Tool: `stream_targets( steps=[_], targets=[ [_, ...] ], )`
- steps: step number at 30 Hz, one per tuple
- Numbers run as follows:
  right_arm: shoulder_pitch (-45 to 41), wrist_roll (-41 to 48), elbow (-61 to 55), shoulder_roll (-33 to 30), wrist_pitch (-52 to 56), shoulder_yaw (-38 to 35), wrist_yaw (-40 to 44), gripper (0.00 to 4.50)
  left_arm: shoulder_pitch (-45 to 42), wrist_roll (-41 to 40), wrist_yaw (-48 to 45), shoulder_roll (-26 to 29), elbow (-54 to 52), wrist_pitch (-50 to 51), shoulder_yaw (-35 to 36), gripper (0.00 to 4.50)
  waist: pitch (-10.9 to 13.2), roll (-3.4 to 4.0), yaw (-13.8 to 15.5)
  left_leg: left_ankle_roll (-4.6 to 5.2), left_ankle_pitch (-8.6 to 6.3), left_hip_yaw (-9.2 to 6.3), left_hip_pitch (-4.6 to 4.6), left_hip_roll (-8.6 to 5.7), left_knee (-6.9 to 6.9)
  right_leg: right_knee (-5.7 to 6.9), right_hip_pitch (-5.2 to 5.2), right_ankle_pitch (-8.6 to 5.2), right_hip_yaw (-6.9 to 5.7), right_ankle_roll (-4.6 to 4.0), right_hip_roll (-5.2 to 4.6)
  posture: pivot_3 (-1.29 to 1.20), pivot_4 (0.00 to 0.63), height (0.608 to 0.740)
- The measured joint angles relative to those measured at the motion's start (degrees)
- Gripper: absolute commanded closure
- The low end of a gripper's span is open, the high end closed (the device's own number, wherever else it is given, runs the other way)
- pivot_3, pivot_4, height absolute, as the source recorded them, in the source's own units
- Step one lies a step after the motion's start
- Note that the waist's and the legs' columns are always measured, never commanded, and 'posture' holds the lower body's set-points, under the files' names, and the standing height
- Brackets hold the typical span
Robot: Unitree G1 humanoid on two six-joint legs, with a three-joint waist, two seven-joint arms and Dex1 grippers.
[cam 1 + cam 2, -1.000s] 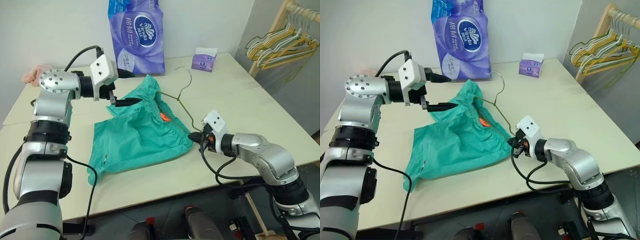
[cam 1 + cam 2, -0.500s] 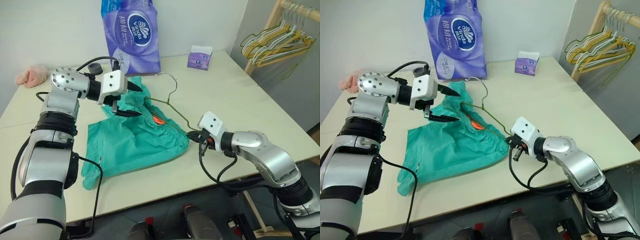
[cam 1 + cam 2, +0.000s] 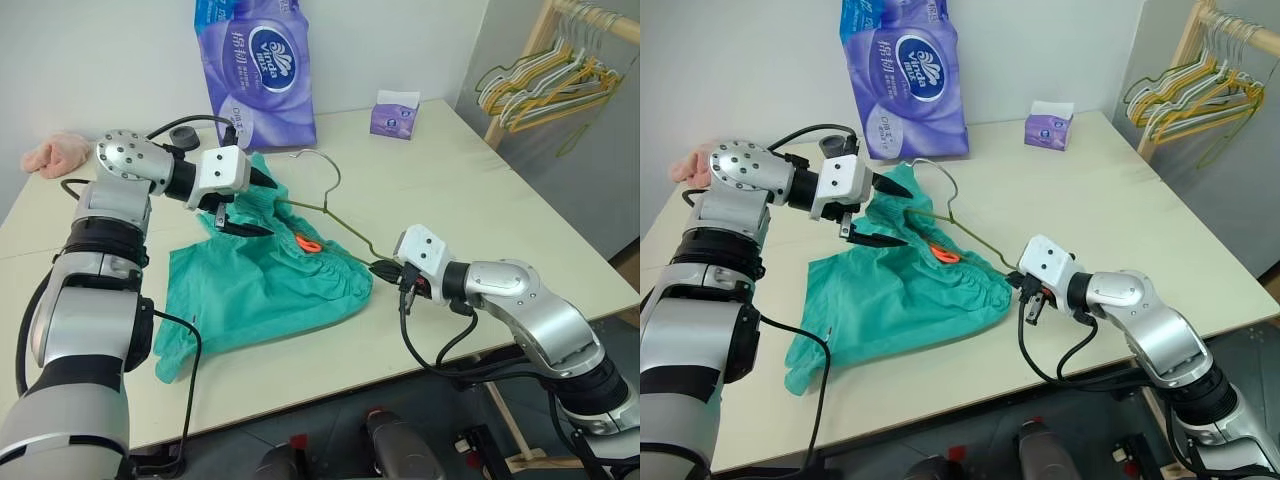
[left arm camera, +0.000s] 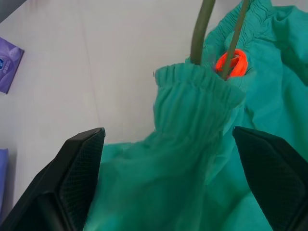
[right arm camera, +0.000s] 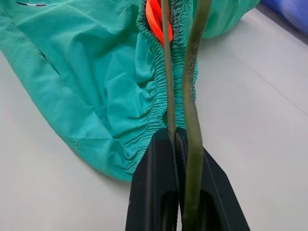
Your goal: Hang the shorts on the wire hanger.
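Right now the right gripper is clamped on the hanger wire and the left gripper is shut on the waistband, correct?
Not quite. The left gripper is open, its fingers either side of the shorts' waistband, as the left wrist view shows. The right gripper is indeed shut on the hanger.

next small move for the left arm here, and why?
Probably close the left tool on the bunched waistband of the shorts. Its fingers stand open on either side of that fold, and the wire hanger already runs into the waist opening, with the right tool shut on its corner. A grip would let the fabric be pulled along the wire.
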Motion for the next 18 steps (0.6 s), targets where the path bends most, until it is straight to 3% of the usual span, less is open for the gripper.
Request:
stream_targets(
  steps=[12,14,18],
  targets=[
    [-0.4,-2.8,-0.7,0.3,-0.5,0.2,0.6,4.5,4.0,-0.1,-3.6,-0.8,-1.7,2.4,0.0,4.21,0.0,0.0,-0.1,0.0,0.0,-0.02,0.0,0.0,0.01,0.02,0.0,0.0,0.01,0.0,0.0,-0.29,0.097,0.74],
    [-0.5,-3.4,-0.7,0.2,-0.8,-0.1,0.6,4.5,4.3,0.0,-3.6,-0.8,-2.7,2.4,-0.1,4.47,0.0,0.0,-0.1,0.0,0.0,-0.02,0.0,0.0,0.02,0.02,0.0,0.0,0.02,0.0,-0.01,-0.29,0.096,0.74],
    [-0.7,-3.4,-0.6,-0.9,-1.9,-0.1,3.0,4.5,5.3,0.0,-3.6,-0.8,-4.2,2.4,-0.1,4.47,0.0,0.0,-0.1,0.0,0.0,-0.02,0.01,0.0,0.02,0.03,0.0,0.0,0.02,0.0,-0.01,-0.29,0.096,0.74]
  ],
)
